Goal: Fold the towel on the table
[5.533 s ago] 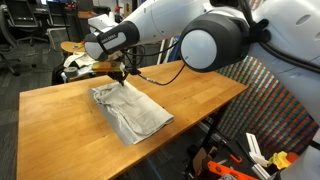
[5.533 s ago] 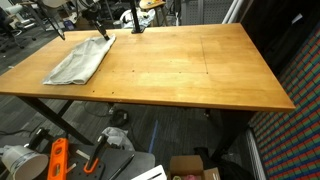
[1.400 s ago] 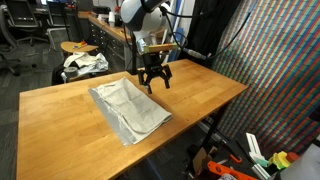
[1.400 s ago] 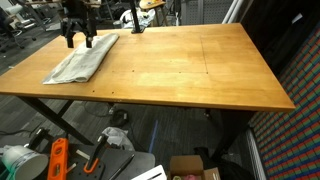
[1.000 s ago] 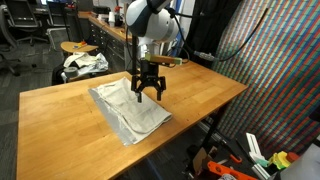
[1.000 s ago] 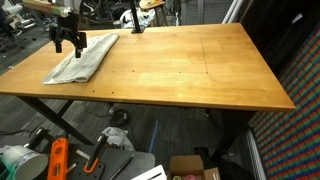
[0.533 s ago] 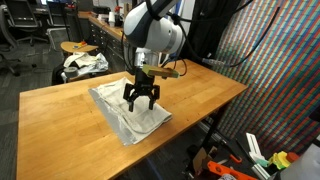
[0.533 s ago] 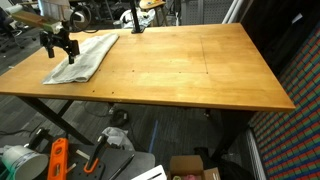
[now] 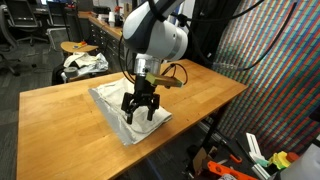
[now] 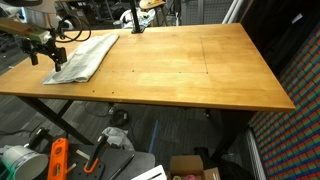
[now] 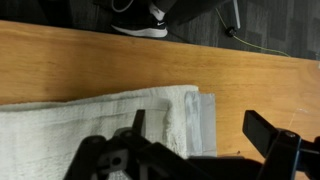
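A grey towel (image 9: 112,103) lies flat, folded into a long strip, on the wooden table (image 9: 55,120). In both exterior views my gripper (image 9: 139,118) hangs open just above the strip's end nearest the table's edge. From the other side the towel (image 10: 88,52) stretches away from the gripper (image 10: 47,60). The wrist view looks straight down on the towel (image 11: 90,118), whose long side with a smooth grey strip lies between my spread fingers (image 11: 268,133). The gripper (image 11: 200,135) holds nothing.
The table (image 10: 180,70) edge runs right beside the towel's end, with floor and a shoe (image 11: 140,25) below. A stool with crumpled cloth (image 9: 85,62) stands behind the table. A colourful panel (image 9: 270,90) stands at one side. An orange tool (image 10: 57,160) lies beside the table.
The arm has travelled along the towel from its far end to its near end and risen a little. The jaws have opened and the towel has not moved.
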Action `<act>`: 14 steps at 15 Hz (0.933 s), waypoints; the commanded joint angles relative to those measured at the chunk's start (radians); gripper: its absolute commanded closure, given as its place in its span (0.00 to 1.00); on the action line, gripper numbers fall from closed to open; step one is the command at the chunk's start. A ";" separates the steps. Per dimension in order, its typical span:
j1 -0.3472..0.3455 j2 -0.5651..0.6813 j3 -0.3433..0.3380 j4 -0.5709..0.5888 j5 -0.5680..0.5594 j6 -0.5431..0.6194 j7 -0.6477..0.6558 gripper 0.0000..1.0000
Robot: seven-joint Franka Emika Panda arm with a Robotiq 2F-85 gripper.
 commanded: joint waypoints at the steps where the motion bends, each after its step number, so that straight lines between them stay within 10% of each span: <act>1: 0.003 -0.060 0.011 -0.074 0.095 0.062 -0.115 0.00; 14: 0.052 -0.033 0.060 -0.140 0.128 0.288 -0.176 0.00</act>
